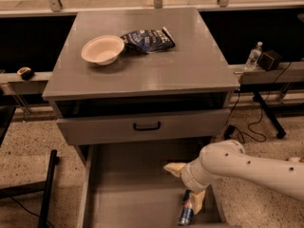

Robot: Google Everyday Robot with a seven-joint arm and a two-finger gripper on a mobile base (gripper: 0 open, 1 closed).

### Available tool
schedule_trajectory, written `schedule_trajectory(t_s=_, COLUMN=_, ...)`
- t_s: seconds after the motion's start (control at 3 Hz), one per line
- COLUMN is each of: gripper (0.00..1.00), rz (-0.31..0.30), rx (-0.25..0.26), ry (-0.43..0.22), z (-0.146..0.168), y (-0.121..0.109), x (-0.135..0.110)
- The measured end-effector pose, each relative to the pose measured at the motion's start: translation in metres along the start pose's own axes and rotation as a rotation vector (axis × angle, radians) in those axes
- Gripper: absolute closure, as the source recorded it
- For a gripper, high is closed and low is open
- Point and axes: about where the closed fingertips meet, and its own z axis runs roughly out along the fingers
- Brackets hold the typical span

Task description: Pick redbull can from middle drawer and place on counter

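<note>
The redbull can [185, 213] lies on its side on the floor of the open middle drawer [133, 194], near its front right corner. My gripper [185, 185] is on the white arm that reaches in from the right. It hangs in the drawer just above the can, open and empty. One cream finger [174, 168] points left and the other finger [197, 201] hangs down right beside the can's upper end. The counter [171, 70] is the grey cabinet top above.
A cream bowl [102, 49] and a dark blue snack bag [147, 39] sit on the counter's far left half. The upper drawer front with a black handle [146, 126] juts out above the middle drawer. A water bottle [253, 56] stands on the ledge at right.
</note>
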Motion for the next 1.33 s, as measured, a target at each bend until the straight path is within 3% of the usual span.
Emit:
schedule_trajectory(t_s=0.67, gripper=0.00, rz=-0.171, rx=-0.046, ry=0.040, z=0.022, y=0.010, x=0.003)
schedule_trajectory(t_s=1.33, gripper=0.00, rz=-0.386, rx=-0.100, ry=0.033, z=0.051, y=0.025, x=0.031)
